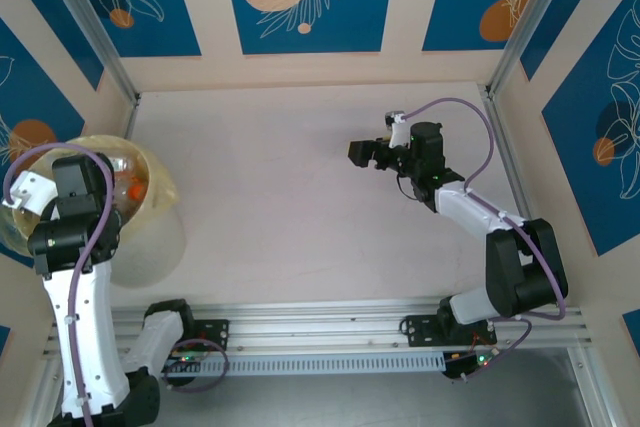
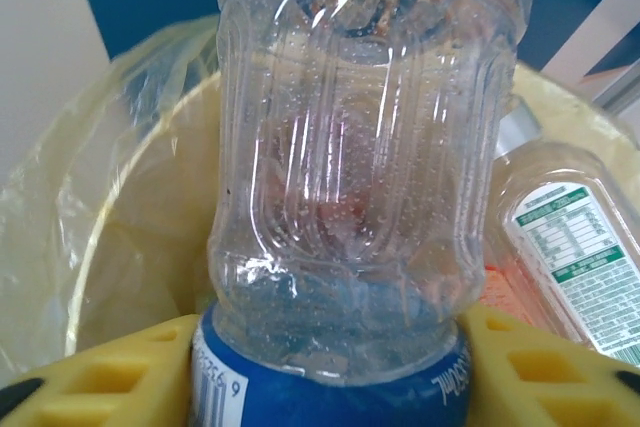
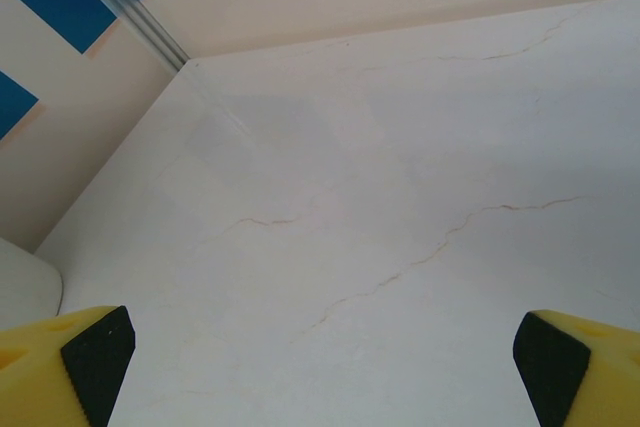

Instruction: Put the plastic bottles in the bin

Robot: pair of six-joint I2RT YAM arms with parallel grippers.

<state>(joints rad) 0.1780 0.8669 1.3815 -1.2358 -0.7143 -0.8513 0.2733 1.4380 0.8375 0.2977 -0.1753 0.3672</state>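
— Bin (image 1: pixel 160 197) first: where is it?
— At the left edge of the table (image 1: pixel 300 197), round and pale yellow, partly under the left arm's wrist.
— And the grippers?
— The right gripper (image 1: pixel 362 154) hangs over bare table, well apart from the bin. Its fingers (image 3: pixel 90 357) are spread wide with nothing between them. The left gripper (image 2: pixel 330 352) is above the bin's mouth, its yellow fingers (image 2: pixel 130 377) pressed against both sides of a clear bottle (image 2: pixel 360 147).
— How does that bottle sit?
— Its blue label is at the fingers, and its ribbed body reaches out over the bin.
— Any others?
— Just right of it, a second bottle (image 2: pixel 565 247) with a green-and-white label lies inside the bin.
— Anything smaller?
— From above there is an orange spot (image 1: pixel 133 187) in the bin, too small to tell what it is.
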